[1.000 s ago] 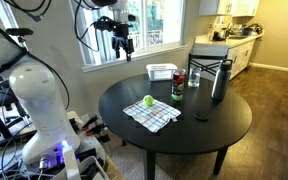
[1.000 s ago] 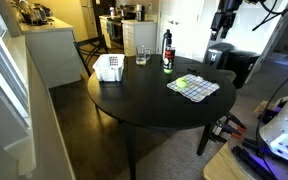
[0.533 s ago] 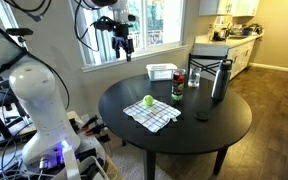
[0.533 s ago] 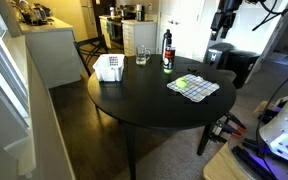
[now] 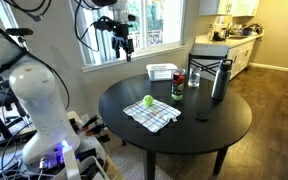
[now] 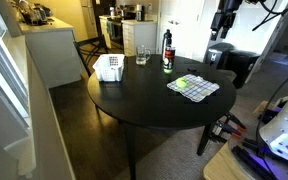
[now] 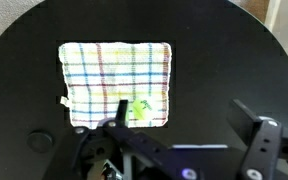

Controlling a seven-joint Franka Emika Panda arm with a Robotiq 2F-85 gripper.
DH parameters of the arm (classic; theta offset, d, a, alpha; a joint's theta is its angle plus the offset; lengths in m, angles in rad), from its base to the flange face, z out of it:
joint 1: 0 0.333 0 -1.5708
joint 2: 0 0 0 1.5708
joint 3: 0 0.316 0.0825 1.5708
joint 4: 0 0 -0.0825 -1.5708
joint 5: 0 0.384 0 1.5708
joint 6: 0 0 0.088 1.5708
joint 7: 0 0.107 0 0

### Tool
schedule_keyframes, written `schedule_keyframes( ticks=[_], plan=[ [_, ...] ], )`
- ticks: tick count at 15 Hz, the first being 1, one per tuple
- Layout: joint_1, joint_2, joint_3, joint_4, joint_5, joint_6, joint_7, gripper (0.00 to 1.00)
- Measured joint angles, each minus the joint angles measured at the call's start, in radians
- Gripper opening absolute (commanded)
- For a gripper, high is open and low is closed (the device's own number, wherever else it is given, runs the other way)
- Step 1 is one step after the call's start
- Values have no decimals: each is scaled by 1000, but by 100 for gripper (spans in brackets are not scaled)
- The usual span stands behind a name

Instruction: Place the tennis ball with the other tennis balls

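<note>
Yellow-green and fuzzy, the tennis ball (image 5: 149, 100) sits on the checkered cloth (image 5: 154, 113), near the cloth's window-side corner, on the round black table (image 5: 216, 130). We see the gripper (image 5: 123, 49) hanging high up by the window, well apart from the ball; in the wrist view its fingers are spread wide with nothing held between them. Farther across the table, off the cloth, we find a white plastic basket (image 5: 162, 72), a tube of tennis balls, a drinking glass (image 5: 194, 78) and a tall steel flask (image 5: 220, 80).
</note>
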Motion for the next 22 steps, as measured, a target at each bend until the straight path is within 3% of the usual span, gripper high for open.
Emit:
schedule_keyframes(
  ticks=[8, 12, 17, 22],
  plan=[
    [0, 1, -4, 0, 0, 0, 0, 100],
    [-1, 17, -41, 0, 3, 19, 0, 100],
    [-4, 94, -106, 0, 10, 111, 0, 100],
    [-4, 222, -117, -2, 31, 270, 0, 100]
  ],
)
